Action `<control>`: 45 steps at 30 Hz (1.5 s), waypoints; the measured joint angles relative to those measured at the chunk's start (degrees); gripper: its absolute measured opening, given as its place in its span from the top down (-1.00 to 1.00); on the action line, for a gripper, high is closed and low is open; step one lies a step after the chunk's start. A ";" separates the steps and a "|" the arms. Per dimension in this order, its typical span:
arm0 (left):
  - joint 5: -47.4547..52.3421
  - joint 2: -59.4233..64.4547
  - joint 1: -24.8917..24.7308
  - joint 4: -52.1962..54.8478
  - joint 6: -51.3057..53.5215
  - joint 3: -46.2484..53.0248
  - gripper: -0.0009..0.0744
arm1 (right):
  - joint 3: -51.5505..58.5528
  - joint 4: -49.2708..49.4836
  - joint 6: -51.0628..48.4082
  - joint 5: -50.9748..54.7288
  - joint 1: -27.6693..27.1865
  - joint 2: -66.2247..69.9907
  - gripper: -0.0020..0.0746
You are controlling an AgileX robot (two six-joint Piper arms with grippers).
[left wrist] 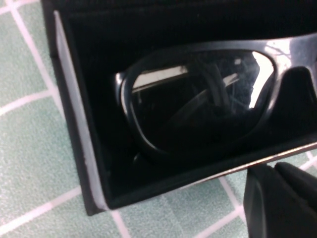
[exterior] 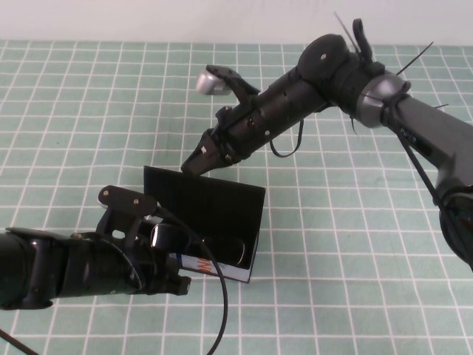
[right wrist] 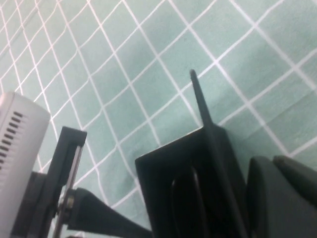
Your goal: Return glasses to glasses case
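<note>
The left claw (exterior: 174,277) is hovering low at the near left end of the black rectangular hinged glasses case (exterior: 222,214), just at the white side strip with blue and orange print (exterior: 211,268). In the left wrist view only one dark finger (left wrist: 277,203) is showing, just outside the case's front wall, and this claw is fully shut and not gripping anything. The right claw (exterior: 201,157) is reaching down from the far side to the upper left corner of the raised lid (exterior: 199,188); its fingers are fully shut too, with nothing between them. The black thick-framed glasses with greyish reflective lenses (left wrist: 198,99) are lying inside the open case, lens facing up toward the left wrist camera, frame close against the front wall. The case is sitting on the desk (exterior: 355,259), which is covered in a green cloth with a white grid.
</note>
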 joint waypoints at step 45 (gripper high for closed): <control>19.14 -28.23 -0.13 11.39 4.05 0.00 0.98 | 1.66 -2.26 -2.59 0.16 -3.27 -17.85 0.98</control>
